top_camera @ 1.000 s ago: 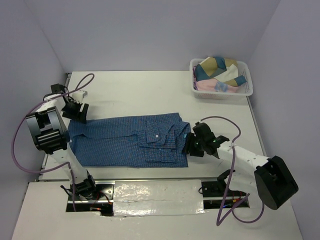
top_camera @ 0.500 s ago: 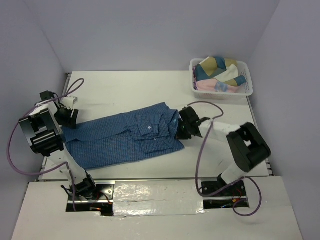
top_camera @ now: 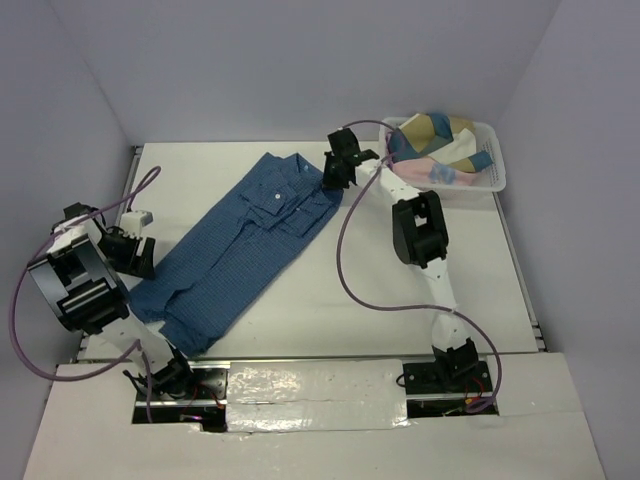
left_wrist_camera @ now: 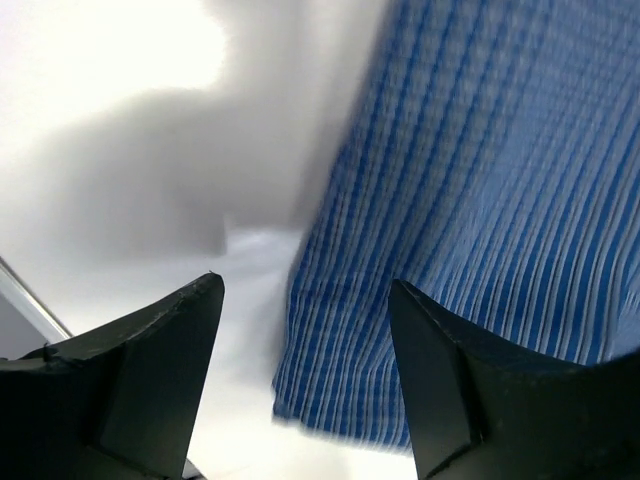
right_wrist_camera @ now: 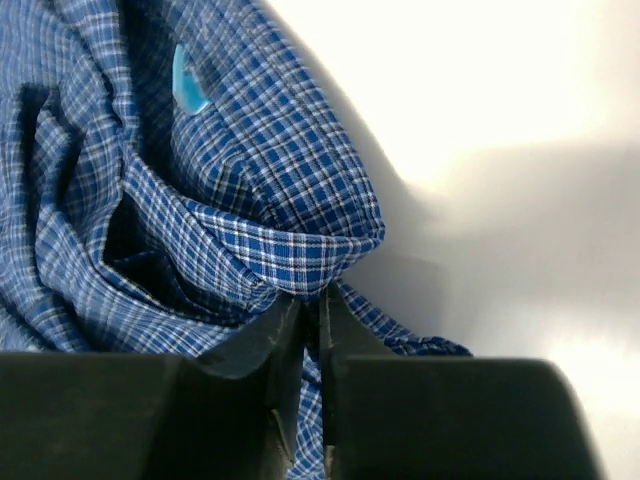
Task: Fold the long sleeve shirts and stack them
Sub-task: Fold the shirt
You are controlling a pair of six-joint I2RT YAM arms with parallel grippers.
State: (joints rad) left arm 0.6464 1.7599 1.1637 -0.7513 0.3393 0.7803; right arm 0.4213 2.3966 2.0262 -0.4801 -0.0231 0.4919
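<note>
At the far edge of the desk (top_camera: 400,280), about midway along, the right pincer (top_camera: 335,172) is clamped tight on a bunched fold of the blue checked shirt (top_camera: 245,245). The right wrist view shows its fingers (right_wrist_camera: 350,350) pressed together with the cloth nipped between them. The shirt itself lies slantwise across the desk, collar end up by that grip and hem end down toward the near-left corner, flat-ish but rumpled around the chest. Over by the left edge, the left pincer (top_camera: 133,255) sits low at the hem side with its fingers (left_wrist_camera: 150,340) well apart, and the cloth's edge lies just ahead of them, not gripped. The white basket (top_camera: 495,178) in the far-right corner holds more garments (top_camera: 430,140), well apart from all this. This looks like the folding step, with parts of the shirt already folded in over the body, and nothing is stacked yet. The next move probably calls for the left pincer to close on the hem corner so the two arms can pull the cloth taut and smooth.
</note>
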